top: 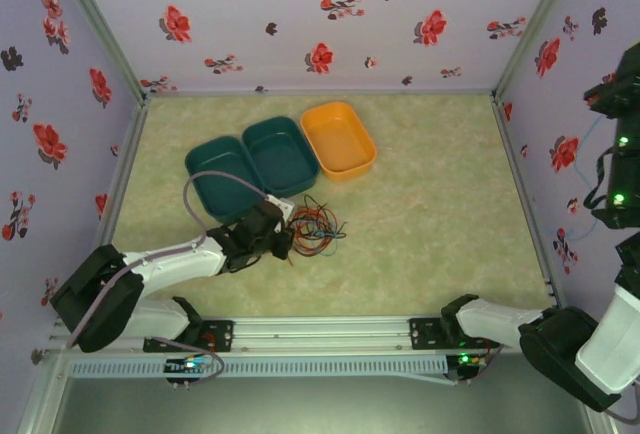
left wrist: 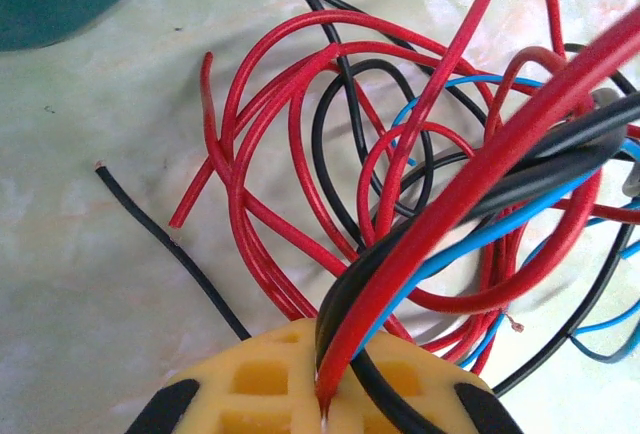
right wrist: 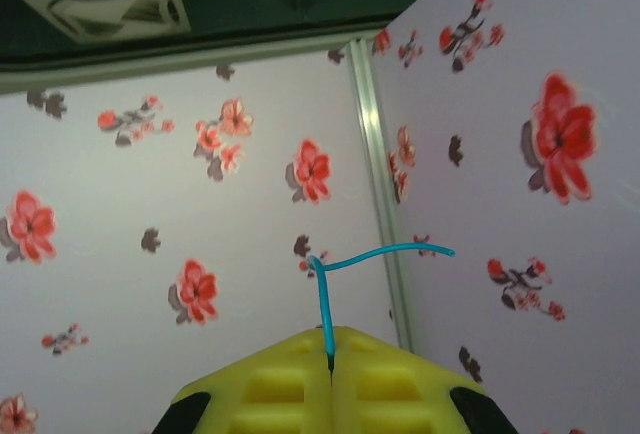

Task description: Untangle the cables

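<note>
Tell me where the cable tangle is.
In the top view the cables lie left of centre on the table, just nearer than the teal trays, with the left arm's fingers shut on some strands.

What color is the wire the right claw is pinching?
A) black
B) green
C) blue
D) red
C: in the right wrist view, one thin blue wire sticks up from between the shut fingers of the right claw, against the flowered wall.
</note>
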`<action>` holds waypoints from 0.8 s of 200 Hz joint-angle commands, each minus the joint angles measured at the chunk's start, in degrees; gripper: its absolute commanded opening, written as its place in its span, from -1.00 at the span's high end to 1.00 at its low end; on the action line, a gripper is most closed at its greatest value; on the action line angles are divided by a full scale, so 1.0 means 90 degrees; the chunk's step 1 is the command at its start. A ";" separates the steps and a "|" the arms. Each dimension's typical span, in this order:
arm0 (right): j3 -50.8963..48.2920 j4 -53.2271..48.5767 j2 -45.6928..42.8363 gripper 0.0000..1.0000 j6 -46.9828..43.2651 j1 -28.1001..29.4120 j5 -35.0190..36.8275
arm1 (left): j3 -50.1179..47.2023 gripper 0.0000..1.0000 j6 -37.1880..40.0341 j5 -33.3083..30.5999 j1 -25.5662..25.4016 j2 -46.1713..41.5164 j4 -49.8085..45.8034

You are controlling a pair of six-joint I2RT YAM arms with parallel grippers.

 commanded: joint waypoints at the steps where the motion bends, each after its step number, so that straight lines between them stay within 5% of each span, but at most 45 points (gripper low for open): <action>1: -0.0427 -0.0351 0.0150 1.00 0.0469 0.0045 -0.0229 | 0.0236 1.00 -0.0035 0.0123 0.0015 -0.0202 0.0216; 160: -0.0968 0.1575 0.2874 1.00 0.1644 0.0040 -0.2507 | 0.0237 1.00 0.0227 0.0414 0.0000 0.0207 0.1072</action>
